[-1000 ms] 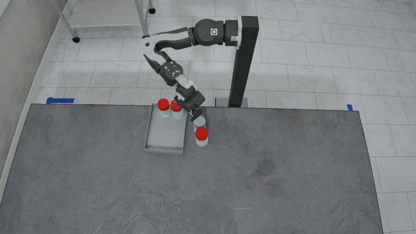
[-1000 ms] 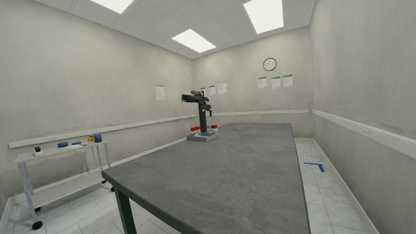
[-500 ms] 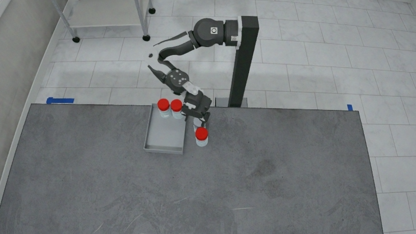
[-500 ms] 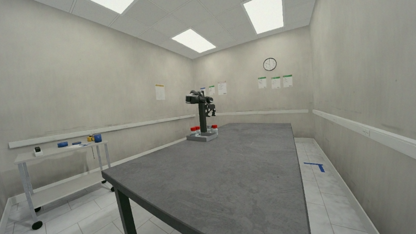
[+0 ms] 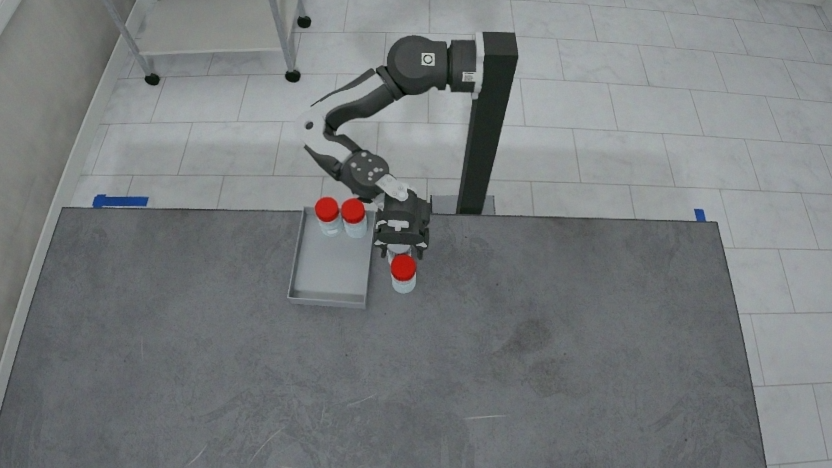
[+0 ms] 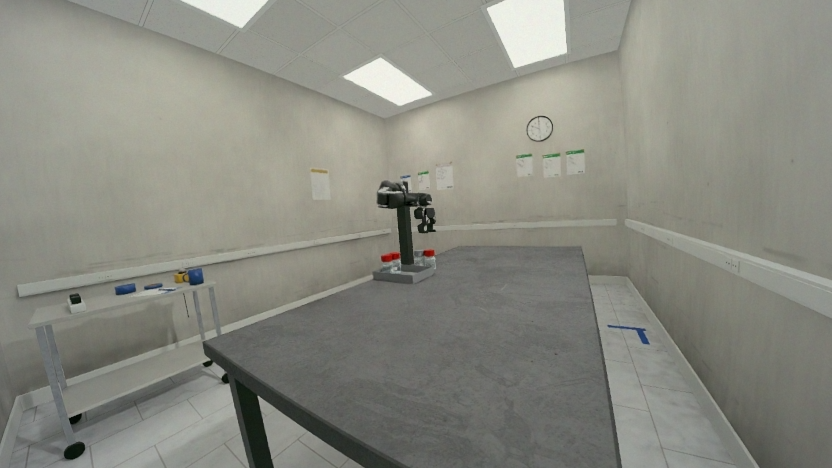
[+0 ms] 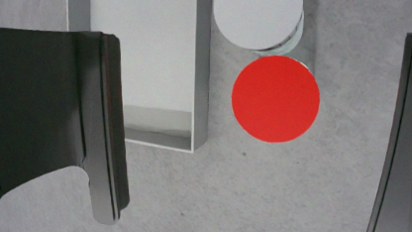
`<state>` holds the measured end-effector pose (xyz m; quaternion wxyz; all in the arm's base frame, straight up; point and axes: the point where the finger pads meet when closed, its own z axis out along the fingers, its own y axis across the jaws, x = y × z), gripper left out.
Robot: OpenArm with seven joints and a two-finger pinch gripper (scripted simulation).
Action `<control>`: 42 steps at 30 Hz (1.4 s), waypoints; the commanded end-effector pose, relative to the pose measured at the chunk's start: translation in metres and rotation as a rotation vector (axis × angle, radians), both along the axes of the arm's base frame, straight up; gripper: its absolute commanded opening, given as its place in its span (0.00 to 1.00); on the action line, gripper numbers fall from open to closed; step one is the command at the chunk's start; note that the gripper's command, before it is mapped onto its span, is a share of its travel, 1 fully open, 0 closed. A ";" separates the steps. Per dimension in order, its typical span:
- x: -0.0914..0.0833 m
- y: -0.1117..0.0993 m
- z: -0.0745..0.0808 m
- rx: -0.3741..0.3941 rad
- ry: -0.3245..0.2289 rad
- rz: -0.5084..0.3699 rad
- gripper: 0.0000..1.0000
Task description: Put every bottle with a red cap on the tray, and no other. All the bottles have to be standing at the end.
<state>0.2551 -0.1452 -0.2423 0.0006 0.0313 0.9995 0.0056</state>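
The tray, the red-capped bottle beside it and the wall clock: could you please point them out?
Tray [image 5: 329, 302] [image 6: 401, 279] [image 7: 201, 74]: top, exterior, wrist; wall.
Red-capped bottle [image 5: 403, 268] [image 6: 429, 253] [image 7: 275, 99]: same views; cap.
Wall clock [image 6: 539, 128]: exterior; face.

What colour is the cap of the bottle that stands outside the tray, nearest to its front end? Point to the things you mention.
Red cap [image 5: 403, 267] [image 6: 429, 253] [image 7: 275, 99]; the wrist view shows it best.
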 end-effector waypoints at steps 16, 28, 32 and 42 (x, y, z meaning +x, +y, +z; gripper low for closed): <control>0.003 0.000 -0.063 -0.008 -0.003 0.033 0.42; 0.003 0.000 -0.073 -0.011 -0.001 0.030 0.42; 0.003 0.000 -0.080 -0.009 -0.002 0.032 0.42; 0.002 0.000 -0.082 -0.012 0.000 0.030 0.42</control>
